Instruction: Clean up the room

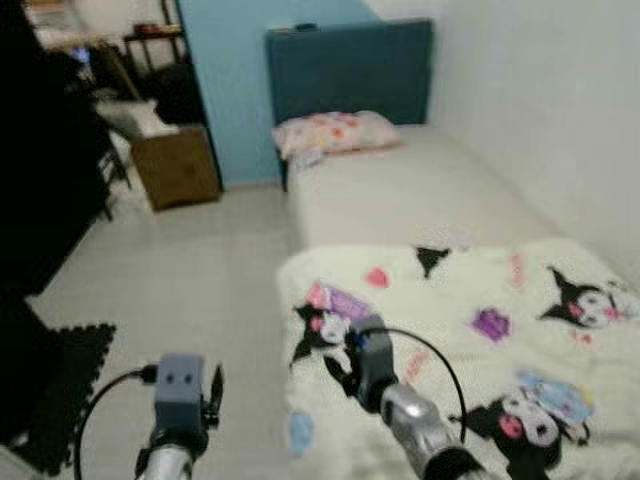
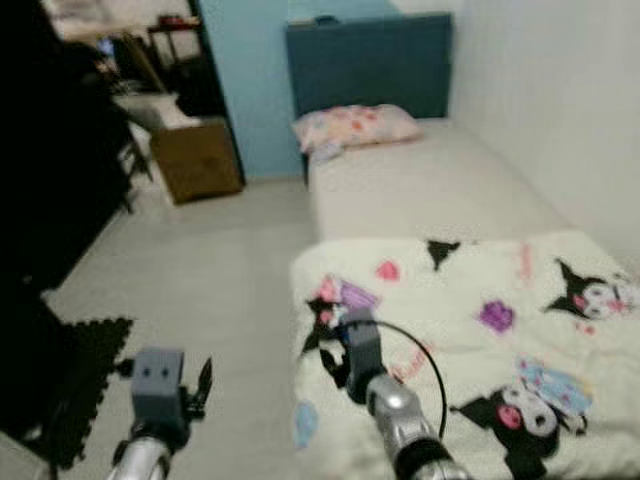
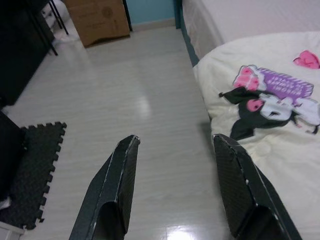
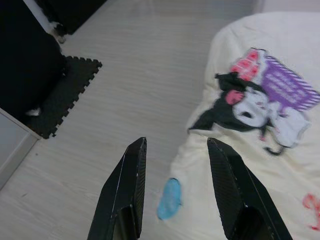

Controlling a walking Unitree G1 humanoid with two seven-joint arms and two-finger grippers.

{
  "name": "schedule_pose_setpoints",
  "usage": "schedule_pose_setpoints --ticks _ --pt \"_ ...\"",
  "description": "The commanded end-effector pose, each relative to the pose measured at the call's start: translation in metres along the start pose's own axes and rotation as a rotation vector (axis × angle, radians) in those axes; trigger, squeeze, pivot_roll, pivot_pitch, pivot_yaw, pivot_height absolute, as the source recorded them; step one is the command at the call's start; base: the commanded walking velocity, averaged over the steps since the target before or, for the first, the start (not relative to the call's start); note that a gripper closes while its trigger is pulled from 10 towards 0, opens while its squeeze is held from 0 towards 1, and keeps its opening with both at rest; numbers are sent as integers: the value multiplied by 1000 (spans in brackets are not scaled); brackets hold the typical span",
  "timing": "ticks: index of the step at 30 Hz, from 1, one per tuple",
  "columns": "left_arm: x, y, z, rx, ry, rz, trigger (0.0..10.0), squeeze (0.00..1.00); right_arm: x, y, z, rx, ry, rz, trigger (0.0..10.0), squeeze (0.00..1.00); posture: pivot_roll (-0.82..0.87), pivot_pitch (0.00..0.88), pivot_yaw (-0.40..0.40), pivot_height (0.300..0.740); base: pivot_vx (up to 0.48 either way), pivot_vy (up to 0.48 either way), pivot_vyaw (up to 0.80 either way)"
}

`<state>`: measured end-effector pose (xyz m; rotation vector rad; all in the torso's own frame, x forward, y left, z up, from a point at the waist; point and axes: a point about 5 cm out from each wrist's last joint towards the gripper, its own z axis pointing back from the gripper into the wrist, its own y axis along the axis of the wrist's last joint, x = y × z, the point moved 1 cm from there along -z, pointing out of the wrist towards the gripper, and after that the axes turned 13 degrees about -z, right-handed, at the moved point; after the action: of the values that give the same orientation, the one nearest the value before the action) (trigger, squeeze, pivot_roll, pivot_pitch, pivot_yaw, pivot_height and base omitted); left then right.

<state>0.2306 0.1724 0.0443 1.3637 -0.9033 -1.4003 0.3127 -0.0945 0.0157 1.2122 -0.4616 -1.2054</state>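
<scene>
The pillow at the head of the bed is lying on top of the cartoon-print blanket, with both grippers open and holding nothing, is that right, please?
Not quite. The pillow lies on the bare mattress by the headboard, apart from the cartoon-print blanket, as the left eye view shows. The rest holds: the left gripper and right gripper are open and holding nothing.

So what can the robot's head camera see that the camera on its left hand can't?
The left eye view alone takes in the pillow, the dark blue headboard, the right gripper above the blanket's edge, and the left gripper from outside, over the floor.

The left wrist view alone looks along the left gripper's own fingers, open with nothing between them.

Both share the cartoon blanket, the pale floor, the black foam mat and the brown cardboard box.
</scene>
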Motion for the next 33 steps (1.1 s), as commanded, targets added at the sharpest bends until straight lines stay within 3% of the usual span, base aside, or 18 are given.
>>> schedule_pose_setpoints --ticks 1,11,15,27,33 --pt "-6 -5 1 -23 13 -5 10000 0 -6 -5 -2 -13 11 -17 10000 0 -28 0 -4 740 0 480 0" --pt "-10 -5 1 -23 16 -15 10000 0 -10 -6 -3 -14 19 -25 10000 0 -17 0 -6 740 0 480 0" --pt "-12 -8 1 -49 -3 -40 10000 0 -11 -6 -4 -12 20 -28 10000 0 -12 0 -4 740 0 0 0" --pt "-15 -11 0 -74 9 -64 10000 0 -11 -7 -3 -11 17 -35 10000 0 -3 0 -5 740 0 -480 0" --pt "-17 -12 -1 -92 30 -82 10000 0 -10 -6 -3 -11 16 -32 10000 0 -1 0 -4 740 0 0 0"
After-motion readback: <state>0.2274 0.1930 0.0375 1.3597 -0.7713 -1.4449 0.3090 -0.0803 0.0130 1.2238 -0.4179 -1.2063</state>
